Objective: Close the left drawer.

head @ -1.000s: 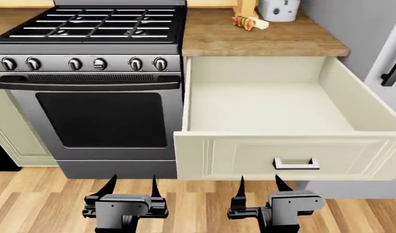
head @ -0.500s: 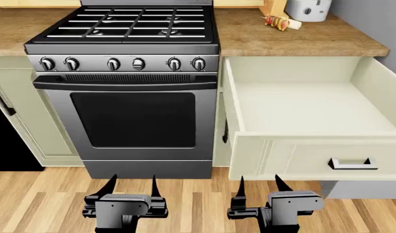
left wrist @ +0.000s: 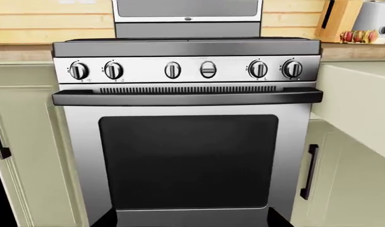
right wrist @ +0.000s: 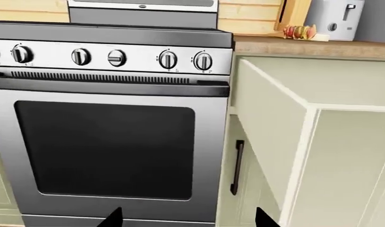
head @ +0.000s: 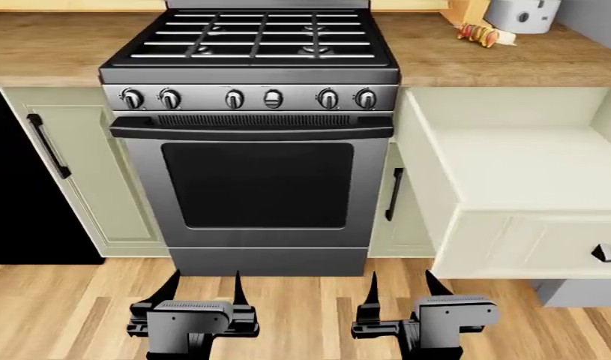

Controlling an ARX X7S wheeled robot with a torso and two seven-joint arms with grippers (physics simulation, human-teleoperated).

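**Big open drawer, off to the right**

Left pincer [head: 203, 289] well above the floor, tips apart, holding nothing. Ahead, the silver-grey stove [head: 255, 176] with its knobs. Right pincer [head: 400, 289] beside it, tips apart too, empty. Further right, the left drawer [head: 505, 187] pulled far out from under the counter [head: 505, 64], well away from both pincers. Probably a stiff, hard box, sliding straight on rails, not easy to break. No need to grab: best to push flat on the front panel [head: 530, 251], near the dark handle [head: 610, 253].
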